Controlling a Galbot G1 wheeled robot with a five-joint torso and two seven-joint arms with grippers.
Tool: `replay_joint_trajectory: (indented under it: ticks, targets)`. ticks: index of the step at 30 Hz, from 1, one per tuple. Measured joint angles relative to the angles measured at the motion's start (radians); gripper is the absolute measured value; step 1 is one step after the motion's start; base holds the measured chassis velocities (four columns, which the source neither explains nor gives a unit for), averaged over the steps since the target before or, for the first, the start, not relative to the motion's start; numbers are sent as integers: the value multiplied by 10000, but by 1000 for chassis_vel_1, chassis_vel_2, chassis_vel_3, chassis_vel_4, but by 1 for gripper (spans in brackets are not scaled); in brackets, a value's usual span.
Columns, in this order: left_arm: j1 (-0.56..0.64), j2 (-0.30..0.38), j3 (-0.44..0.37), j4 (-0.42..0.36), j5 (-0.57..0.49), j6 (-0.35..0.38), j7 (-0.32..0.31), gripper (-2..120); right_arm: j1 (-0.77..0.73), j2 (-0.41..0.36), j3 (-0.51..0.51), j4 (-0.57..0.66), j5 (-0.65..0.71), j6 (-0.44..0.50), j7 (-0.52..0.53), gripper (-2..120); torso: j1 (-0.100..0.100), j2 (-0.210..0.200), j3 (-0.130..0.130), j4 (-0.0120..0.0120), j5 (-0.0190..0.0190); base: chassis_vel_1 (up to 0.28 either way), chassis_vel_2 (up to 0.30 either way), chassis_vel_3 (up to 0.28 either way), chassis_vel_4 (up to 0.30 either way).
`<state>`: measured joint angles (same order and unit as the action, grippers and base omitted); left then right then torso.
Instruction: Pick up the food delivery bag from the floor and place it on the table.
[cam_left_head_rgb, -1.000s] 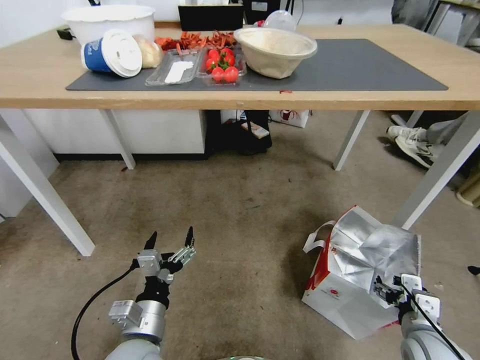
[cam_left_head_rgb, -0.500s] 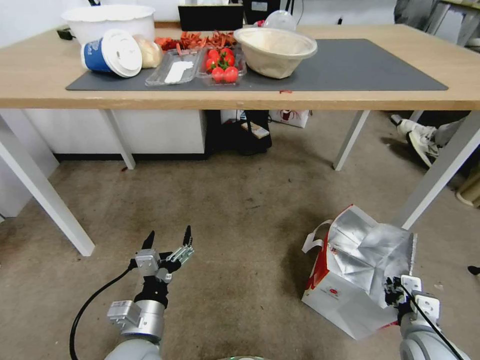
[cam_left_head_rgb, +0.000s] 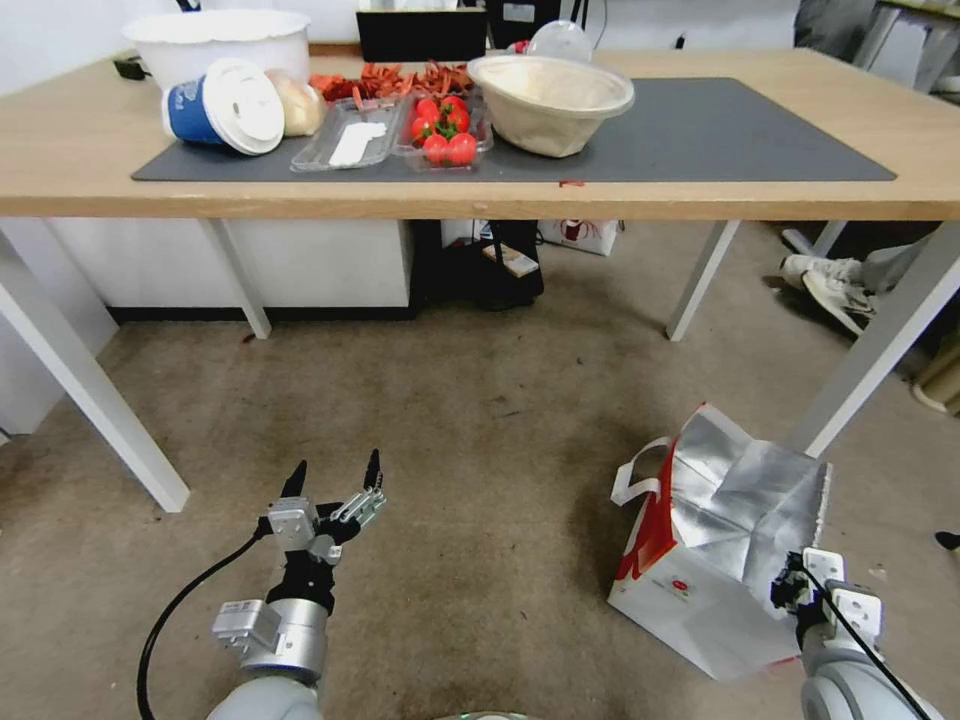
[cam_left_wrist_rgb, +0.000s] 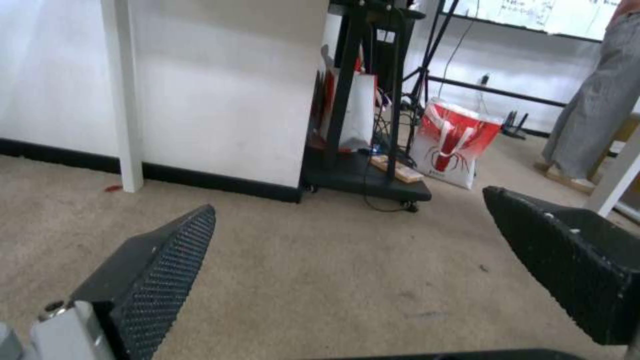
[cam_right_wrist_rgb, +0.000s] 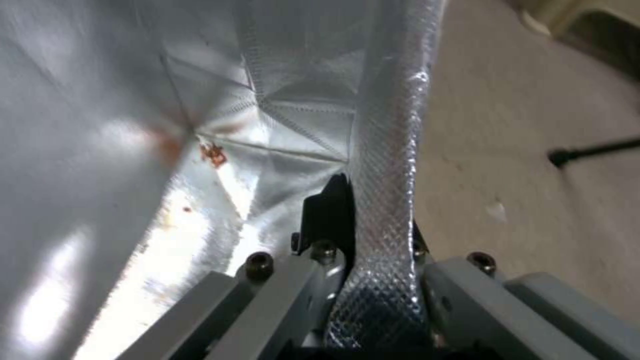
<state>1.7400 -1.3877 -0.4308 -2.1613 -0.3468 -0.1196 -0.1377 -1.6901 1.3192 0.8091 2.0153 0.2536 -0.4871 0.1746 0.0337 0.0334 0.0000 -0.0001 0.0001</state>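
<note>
Right claw: the right gripper (cam_left_head_rgb: 792, 592) is clamped on the near top edge of the food delivery bag (cam_left_head_rgb: 715, 555); from the wrist, the foil rim runs straight between its closed fingers (cam_right_wrist_rgb: 330, 212).
Bag: it sits on the floor (cam_left_head_rgb: 480, 440), just ahead of that claw, mouth open, silver lining showing, white handles (cam_left_head_rgb: 638, 472) on the side away from the claw.
Left claw: the left gripper (cam_left_head_rgb: 333, 478) hangs low over bare carpet, well off to the left of the bag, fingers apart and holding nothing.
Doing it well: the hold is on one thin wall only, so I would lift slowly and straight up; the paper could tear or slip, and the bag will probably swing and sag away from the claw.
Clearance: the white table leg (cam_left_head_rgb: 880, 340) stands just beyond the bag, so the lift needs to come clear of it and of the table edge.
Table: the table (cam_left_head_rgb: 700, 195) is far ahead and above the claw.
Landing room: the dark mat (cam_left_head_rgb: 700, 130) is bare on its right half; a beige bowl (cam_left_head_rgb: 550, 100), tomatoes (cam_left_head_rgb: 442, 130) and a tipped blue cup (cam_left_head_rgb: 225, 105) crowd the left.
</note>
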Motion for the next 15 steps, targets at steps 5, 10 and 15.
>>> replay_joint_trajectory:
  ticks: [5,10,15]
  targets:
    - [-57,-3,-4,0,-36,13,-23,100,-103,-759,85,491,529,241,-372,0,1,0,0,2,0,0,0,0,0]
    - [-76,-42,17,-3,-42,25,-54,100,-289,-1494,231,832,1259,200,-1046,0,0,0,0,0,-2,0,0,0,0]
    - [-87,-40,-10,-65,-49,64,-116,100,-466,-2535,152,993,2142,406,-2279,0,0,0,0,0,0,0,0,0,0]
